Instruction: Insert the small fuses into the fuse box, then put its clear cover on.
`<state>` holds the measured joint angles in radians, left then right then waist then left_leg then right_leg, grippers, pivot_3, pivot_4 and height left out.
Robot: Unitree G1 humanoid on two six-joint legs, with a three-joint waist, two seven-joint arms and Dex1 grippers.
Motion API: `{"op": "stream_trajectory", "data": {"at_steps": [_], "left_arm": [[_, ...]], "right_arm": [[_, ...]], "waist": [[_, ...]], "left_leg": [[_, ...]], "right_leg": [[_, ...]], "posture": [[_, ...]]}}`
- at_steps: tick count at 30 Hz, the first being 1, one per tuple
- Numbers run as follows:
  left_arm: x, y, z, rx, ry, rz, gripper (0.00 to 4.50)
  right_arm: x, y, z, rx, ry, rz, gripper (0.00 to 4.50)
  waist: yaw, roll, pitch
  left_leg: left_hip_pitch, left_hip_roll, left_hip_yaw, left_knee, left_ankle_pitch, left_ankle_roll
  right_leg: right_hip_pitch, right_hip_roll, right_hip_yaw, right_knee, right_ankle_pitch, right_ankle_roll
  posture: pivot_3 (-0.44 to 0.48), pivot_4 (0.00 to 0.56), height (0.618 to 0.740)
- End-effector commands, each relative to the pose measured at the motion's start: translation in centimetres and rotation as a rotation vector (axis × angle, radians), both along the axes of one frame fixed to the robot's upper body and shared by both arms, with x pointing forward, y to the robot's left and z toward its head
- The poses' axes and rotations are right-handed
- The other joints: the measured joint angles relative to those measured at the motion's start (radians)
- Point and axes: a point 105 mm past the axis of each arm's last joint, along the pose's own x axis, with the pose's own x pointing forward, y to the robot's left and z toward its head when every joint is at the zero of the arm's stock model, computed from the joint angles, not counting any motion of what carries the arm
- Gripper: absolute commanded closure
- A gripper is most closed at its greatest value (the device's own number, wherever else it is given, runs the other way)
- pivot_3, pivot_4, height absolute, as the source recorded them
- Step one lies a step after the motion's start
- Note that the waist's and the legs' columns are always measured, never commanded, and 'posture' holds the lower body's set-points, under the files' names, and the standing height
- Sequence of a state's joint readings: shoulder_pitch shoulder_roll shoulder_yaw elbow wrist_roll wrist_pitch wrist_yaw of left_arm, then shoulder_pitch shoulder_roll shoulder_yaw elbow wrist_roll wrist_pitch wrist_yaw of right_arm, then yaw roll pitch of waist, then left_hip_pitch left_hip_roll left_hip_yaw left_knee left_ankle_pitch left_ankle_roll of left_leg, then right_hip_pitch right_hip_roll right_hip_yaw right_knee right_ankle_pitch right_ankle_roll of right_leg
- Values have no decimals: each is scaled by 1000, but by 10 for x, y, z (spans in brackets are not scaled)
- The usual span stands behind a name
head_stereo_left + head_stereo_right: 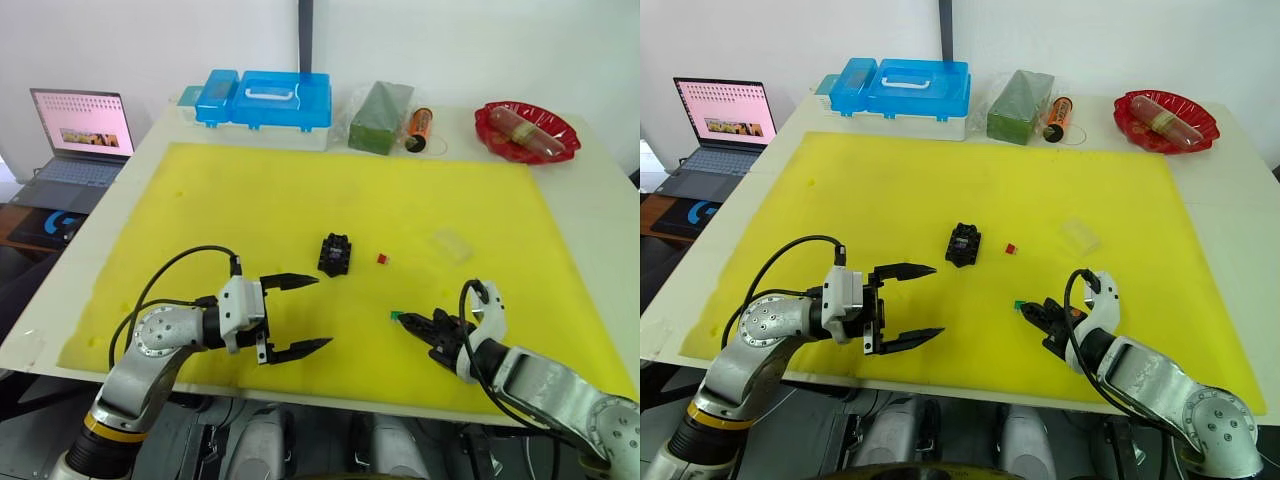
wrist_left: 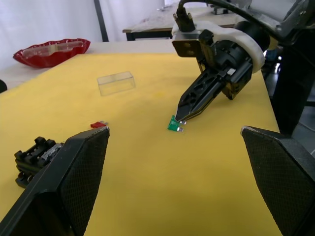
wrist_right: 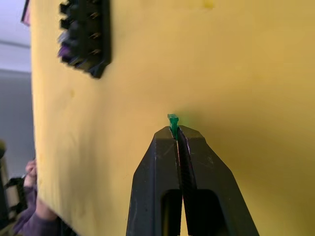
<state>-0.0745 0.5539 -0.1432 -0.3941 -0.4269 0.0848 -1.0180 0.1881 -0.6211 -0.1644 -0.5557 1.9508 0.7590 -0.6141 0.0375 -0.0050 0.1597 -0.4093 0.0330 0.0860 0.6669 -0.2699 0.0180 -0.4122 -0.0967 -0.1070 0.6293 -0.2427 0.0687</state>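
Currently the right gripper (image 1: 408, 321) pinches the tiny green blade fuse (image 2: 173, 124) just above the yellow mat (image 1: 300, 190); the left gripper (image 1: 300, 315) hangs spread wide. Next, likely: release it on the mat, away from the small black slotted fuse box (image 1: 335, 254). Red fuse (image 1: 382, 259) lies just beside the box.

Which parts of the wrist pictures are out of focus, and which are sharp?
Left wrist view: the left gripper's own fingers are soft, the green fuse in the right gripper is sharp. Right wrist view: the green fuse is sharp, the fuse box is blurred.
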Motion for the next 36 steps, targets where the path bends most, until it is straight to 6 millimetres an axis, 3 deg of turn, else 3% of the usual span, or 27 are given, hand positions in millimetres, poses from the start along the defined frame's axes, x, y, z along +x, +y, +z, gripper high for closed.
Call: {"op": "stream_trajectory", "data": {"at_steps": [1,4,7,13,18,21,24,36], "left_arm": [[-3,-3,11,-28,-32,-14,0],[-3,-4,11,-29,-36,-12,0],[-3,-3,9,-26,-30,-11,0],[-3,-3,9,-25,-34,-23,0],[-2,-4,8,-27,-35,-26,0],[-3,-6,7,-22,-40,-41,0],[-3,-5,6,-6,-55,-56,0],[-5,-4,3,-5,-55,-55,0]], "right_arm": [[-1,1,2,13,8,-17,4477],[-6,2,2,13,6,-2,3931],[-18,2,4,-4,-21,101,3040],[-20,-29,17,-131,-26,389,1107],[6,-39,45,-159,-118,580,1107],[11,-33,55,-127,-135,705,1714],[15,-30,47,-273,-163,857,2664],[32,-31,31,-277,-185,961,2664]], "waist": [[1,0,0],[2,0,0],[1,1,0],[1,1,-1],[-1,1,0],[1,0,1],[2,1,1],[0,1,1]], "left_leg": [[0,0,0,0,0,0],[0,0,0,0,0,0],[0,0,0,0,0,0],[1,0,0,0,0,1],[0,0,1,0,0,1],[0,0,0,-1,-1,2],[-1,0,0,0,-2,3],[-1,0,1,0,-2,3]], "right_leg": [[0,0,0,0,0,0],[0,0,0,0,0,0],[0,0,0,0,0,0],[1,0,0,-2,-2,-3],[0,0,0,-2,-2,-4],[0,1,0,-2,-2,-3],[-1,0,0,-2,-1,-1],[-1,-1,0,-2,-1,-1]], "posture": [[0,150,740],[0,150,740],[0,150,740],[0,150,740],[0,150,740],[0,150,740],[0,150,740],[0,150,740]]}}
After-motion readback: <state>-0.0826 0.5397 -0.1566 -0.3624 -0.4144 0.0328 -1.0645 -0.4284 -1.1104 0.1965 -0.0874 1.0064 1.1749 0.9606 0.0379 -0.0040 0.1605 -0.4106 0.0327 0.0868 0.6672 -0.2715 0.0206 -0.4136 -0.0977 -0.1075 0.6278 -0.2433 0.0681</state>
